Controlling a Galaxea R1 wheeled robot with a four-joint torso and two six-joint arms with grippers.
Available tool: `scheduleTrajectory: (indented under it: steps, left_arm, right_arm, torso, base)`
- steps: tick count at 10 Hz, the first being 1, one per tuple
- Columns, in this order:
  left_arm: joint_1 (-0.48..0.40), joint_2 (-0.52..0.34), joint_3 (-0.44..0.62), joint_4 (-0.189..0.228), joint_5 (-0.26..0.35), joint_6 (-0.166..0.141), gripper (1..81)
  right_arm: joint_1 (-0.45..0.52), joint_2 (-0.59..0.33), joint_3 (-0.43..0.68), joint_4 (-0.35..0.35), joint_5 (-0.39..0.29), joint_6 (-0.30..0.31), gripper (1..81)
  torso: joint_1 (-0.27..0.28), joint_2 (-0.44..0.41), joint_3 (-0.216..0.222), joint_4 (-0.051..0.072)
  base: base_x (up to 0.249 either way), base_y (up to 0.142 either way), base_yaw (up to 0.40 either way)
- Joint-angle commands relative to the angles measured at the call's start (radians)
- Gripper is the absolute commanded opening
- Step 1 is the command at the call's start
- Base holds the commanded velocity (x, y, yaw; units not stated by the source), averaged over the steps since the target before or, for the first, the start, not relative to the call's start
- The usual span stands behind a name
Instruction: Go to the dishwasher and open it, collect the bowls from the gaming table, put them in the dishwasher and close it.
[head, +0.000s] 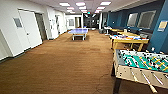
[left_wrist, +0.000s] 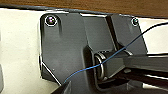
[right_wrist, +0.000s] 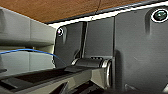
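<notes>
The gaming table (head: 128, 40), with its yellow frame and legs and a pale top, stands on the right side of the room beyond the foosball table. Colourful things lie on its top, red and blue among them. They are too blurred to tell bowls from boxes. The dishwasher is out of view. Both wrist views look at the robot's own dark plate and jointed bar, with brown carpet behind.
A foosball table (head: 142, 65) with a green pitch and rods stands close at the front right. A blue table-tennis table (head: 78, 32) sits far ahead in the middle. White doors (head: 28, 28) line the left wall. Brown carpet (head: 62, 65) stretches ahead.
</notes>
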Motion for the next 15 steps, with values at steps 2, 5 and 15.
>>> scheduleTrajectory:
  steps: [2, 5, 15]
  left_arm:
    - [-0.043, -0.013, 0.005, -0.007, 0.048, 0.001, 81.1]
    - [-0.040, -0.012, 0.003, -0.030, 0.050, 0.001, 81.1]
    - [-0.042, -0.009, 0.003, -0.033, 0.056, 0.001, 81.1]
  right_arm:
    - [0.040, -0.006, 0.004, -0.013, -0.040, -0.001, 81.1]
    - [0.037, -0.006, 0.002, -0.013, -0.040, -0.001, 81.1]
    - [0.036, 0.037, -0.064, -0.018, -0.042, -0.009, 81.1]
  torso:
    - [0.000, 0.000, 0.000, 0.000]
    - [0.000, 0.000, 0.000, 0.000]
    - [0.000, 0.000, 0.000, 0.000]
  base:
    - [-0.068, -0.117, 0.000]
    - [0.000, 0.000, 0.000]
    - [0.008, 0.000, 0.000]
